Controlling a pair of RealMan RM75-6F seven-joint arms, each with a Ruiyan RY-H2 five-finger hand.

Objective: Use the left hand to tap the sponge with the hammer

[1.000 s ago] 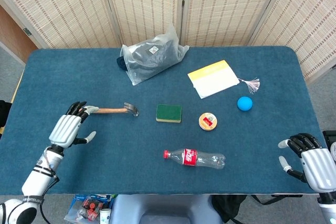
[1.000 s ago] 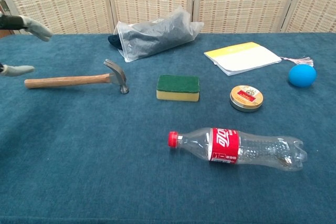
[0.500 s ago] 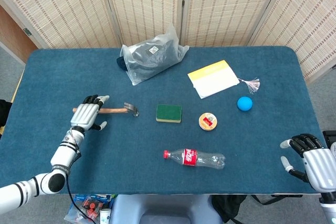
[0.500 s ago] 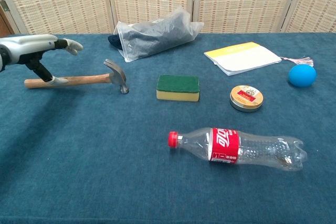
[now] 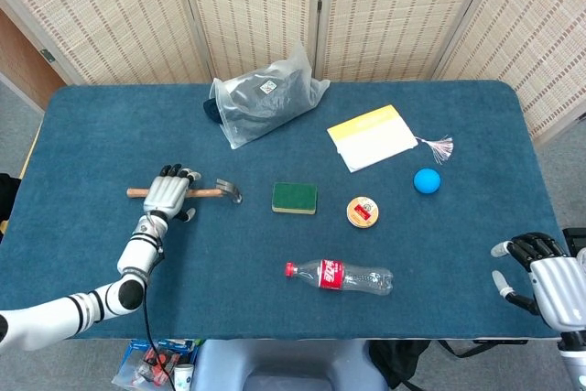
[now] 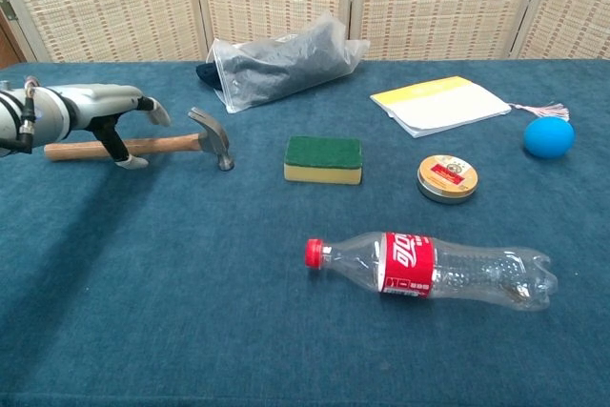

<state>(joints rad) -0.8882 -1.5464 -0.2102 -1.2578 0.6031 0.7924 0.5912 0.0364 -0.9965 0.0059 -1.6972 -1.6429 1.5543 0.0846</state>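
The left hand (image 5: 170,193) is hovering open over the hammer (image 6: 181,143) handle, fingers spread, not gripping it. The sponge (image 5: 294,197) is lying just right of the hammer head. The right hand (image 5: 540,274) is resting open at the bench (image 5: 458,254) edge.

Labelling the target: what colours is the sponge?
The sponge is dark green on top with a yellow layer beneath, clearest in the chest view.
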